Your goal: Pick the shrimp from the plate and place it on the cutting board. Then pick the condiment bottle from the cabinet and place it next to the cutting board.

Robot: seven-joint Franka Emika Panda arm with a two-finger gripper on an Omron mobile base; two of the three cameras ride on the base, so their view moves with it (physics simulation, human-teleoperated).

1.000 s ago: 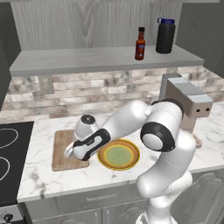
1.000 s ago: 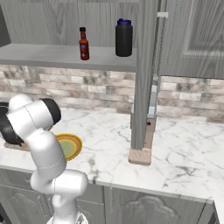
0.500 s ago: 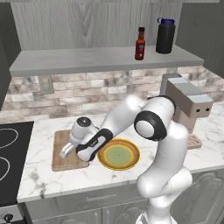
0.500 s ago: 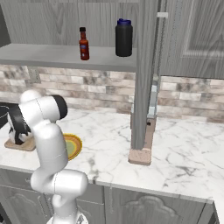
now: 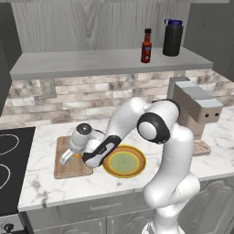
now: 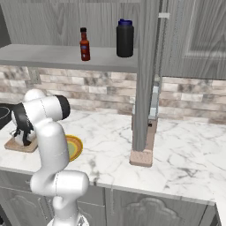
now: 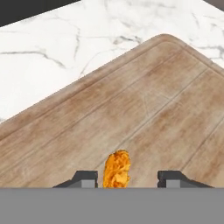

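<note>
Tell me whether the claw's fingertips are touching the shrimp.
Apart. In the hand view the shrimp lies on the cutting board between the claw's open fingertips, with bare board showing on each side.

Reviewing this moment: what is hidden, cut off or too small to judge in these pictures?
- Tiny orange shrimp: hand view's bottom cuts it off, so whether it rests on the light brown wooden cutting board is unclear.
- Gripper: jaws apart around the shrimp; contact unclear.
- Right base view: the white arm hides part of the yellow-rimmed round plate.
- Slim dark red condiment bottle: label too small.
</note>
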